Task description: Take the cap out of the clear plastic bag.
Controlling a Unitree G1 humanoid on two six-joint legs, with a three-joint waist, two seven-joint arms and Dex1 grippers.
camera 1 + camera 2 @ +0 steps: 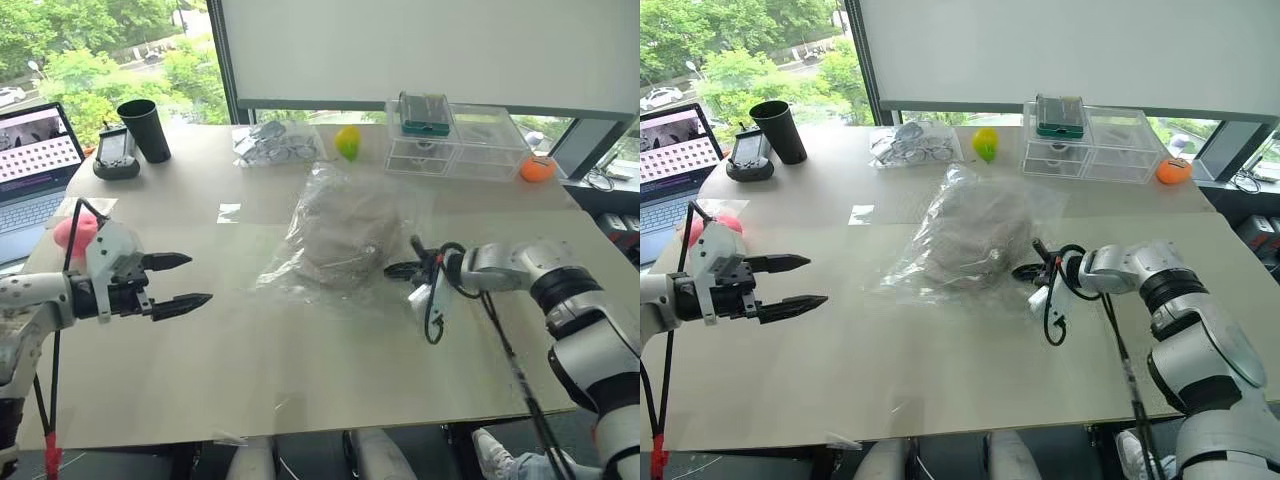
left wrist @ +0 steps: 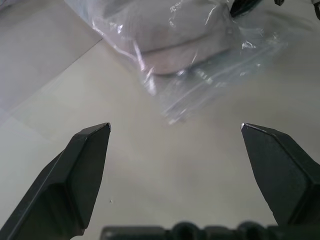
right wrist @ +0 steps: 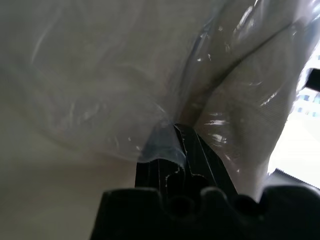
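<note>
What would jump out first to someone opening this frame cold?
The clear plastic bag lies mid-table with the cap inside. The right gripper is shut on the bag's right edge, while the left gripper hovers open over bare table to the left. A yellow-green toy sits behind.

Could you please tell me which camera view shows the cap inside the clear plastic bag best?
The left wrist view: the cap is close, its brim edge visible through the clear plastic bag. The eye views show it whole but as a grey mound. The right wrist view shows crinkled plastic over fabric.
</note>
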